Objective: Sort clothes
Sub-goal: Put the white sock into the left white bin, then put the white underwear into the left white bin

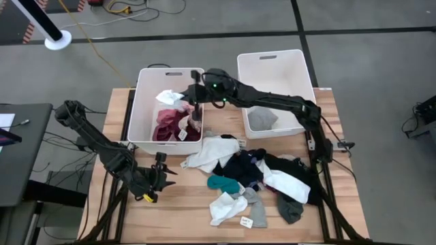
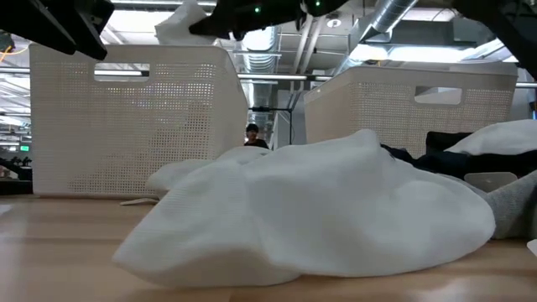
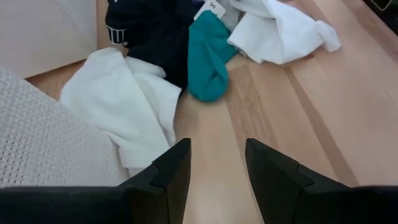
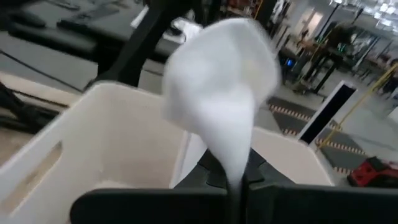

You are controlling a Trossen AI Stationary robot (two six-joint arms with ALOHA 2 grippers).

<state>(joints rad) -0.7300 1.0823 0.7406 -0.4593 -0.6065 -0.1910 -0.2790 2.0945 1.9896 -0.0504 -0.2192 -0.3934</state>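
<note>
Two white plastic bins stand at the far side of the worktop point(image 1: 109, 136): the left bin point(image 1: 144, 109) holds a heap of maroon and pink garments point(image 1: 174, 126), the right bin point(image 1: 300, 82) holds one grey garment point(image 1: 261, 120). One loose pile of clothes point(image 1: 255, 178) lies on the worktop before the bins, with white, black, navy, teal and grey pieces; the exact count cannot be told.

The right gripper point(image 1: 191, 95) hangs over the left bin, its jaws closed on one white garment point(image 1: 169, 97). The garment sticks out sideways from the jaws, but the bin lies directly below it, and a release there seems to be the next move.

The left gripper point(image 1: 158, 178) waits low over the worktop, jaws partly open and empty. It is the nearer one to the pile; a white cloth point(image 3: 127, 102) and a teal sock point(image 3: 208, 56) lie just ahead of it.
</note>
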